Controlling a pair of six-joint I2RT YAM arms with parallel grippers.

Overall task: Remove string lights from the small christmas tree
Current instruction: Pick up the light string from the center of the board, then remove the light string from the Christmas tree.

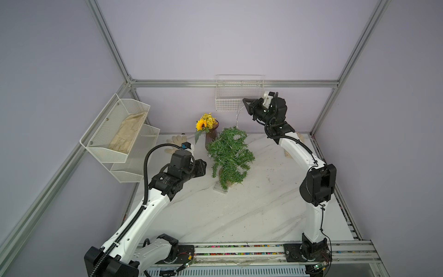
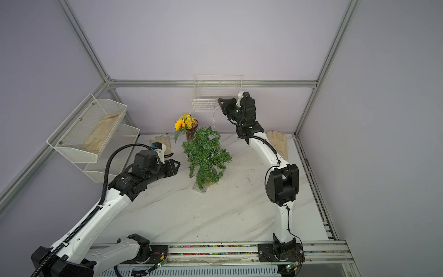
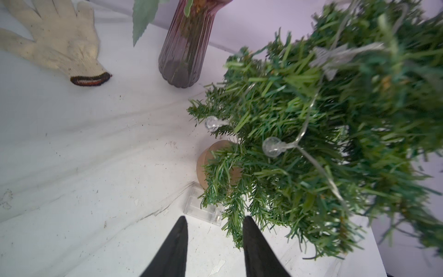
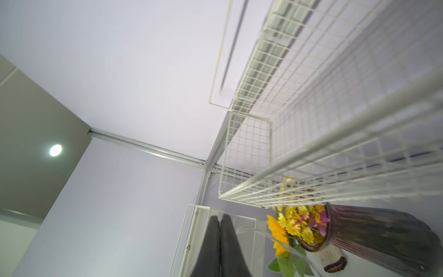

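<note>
Right tool (image 4: 220,216): pressed together on a strand of the lights (image 3: 271,146), raised beside the wall basket (image 1: 227,104).
Left tool (image 3: 213,217): apart, just beside the tree's (image 1: 230,153) low branches.
Lights: draped over the tree; their clear box (image 3: 203,208) sits on the tabletop (image 1: 239,215) at its base.
Rack bin (image 1: 105,124): one glove (image 1: 128,134).
Vase (image 1: 211,138): sunflower and yellow flowers (image 1: 206,122).

Clear plastic string lights (image 3: 271,146); ribbed glass vase (image 3: 184,52)

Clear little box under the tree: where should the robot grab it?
The clear box lies flat on the table, one end under the small christmas tree's branches. Likely pinch its bare end from above, coming from the left end effector's side.
</note>
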